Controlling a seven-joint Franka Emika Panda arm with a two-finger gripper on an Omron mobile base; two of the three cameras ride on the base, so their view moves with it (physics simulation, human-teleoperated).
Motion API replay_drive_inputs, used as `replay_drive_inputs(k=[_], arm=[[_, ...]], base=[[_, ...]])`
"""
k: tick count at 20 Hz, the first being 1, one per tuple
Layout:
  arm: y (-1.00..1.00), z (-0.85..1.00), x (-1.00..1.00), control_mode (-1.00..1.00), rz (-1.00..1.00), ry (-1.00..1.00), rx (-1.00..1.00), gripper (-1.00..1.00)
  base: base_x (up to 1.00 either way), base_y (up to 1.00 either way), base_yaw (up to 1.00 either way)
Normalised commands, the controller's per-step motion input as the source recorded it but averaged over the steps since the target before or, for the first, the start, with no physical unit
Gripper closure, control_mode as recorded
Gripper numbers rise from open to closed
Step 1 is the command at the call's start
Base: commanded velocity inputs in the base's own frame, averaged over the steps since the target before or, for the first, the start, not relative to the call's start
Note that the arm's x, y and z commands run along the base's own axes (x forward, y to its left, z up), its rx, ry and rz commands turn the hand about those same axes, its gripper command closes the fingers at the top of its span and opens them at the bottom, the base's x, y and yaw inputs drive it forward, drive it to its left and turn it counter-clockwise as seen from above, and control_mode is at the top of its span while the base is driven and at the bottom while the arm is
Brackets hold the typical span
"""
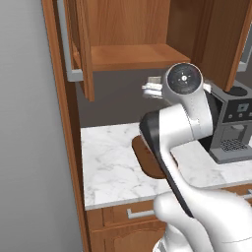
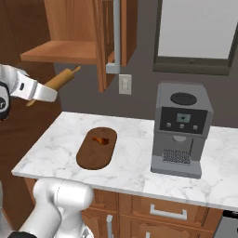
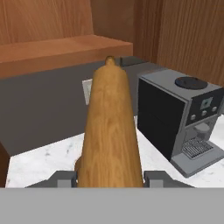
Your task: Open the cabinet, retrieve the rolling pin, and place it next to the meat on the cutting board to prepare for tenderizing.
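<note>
Rolling pin out of the cabinet, in my grip above the counter

My gripper (image 3: 109, 178) clamps the tan wooden rolling pin (image 3: 109, 127), tilted upward below the open reddish-brown cabinet (image 2: 69, 32). The dark oval cutting board (image 2: 95, 153) lies flat on the marble, the small orange-brown meat (image 2: 101, 139) near its far end, apparently flat.

White arm with dark joints

Glossy white rounded shells on the arm (image 1: 189, 123), a black band at the elbew joint, a round grey end cap with a small white centre; the gripper (image 3: 110, 178) has two small grey finger tips (image 3: 65, 178)
</note>
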Motion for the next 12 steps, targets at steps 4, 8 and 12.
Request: replay_drive_inputs(k=[4, 8, 12], arm=[[-0.03, -0.55, -0.24, -1.00, 0.00, 0.00, 0.00, 1.00], [-0.04, -0.55, -0.14, -1.00, 0.00, 0.01, 0.00, 1.00], [-0.01, -0.42, -0.04, -1.00, 0.00, 0.00, 0.00, 1.00]], base=[[0.00, 0.00, 0.00], [0.00, 0.00, 0.00], [0.00, 0.00, 0.00]])
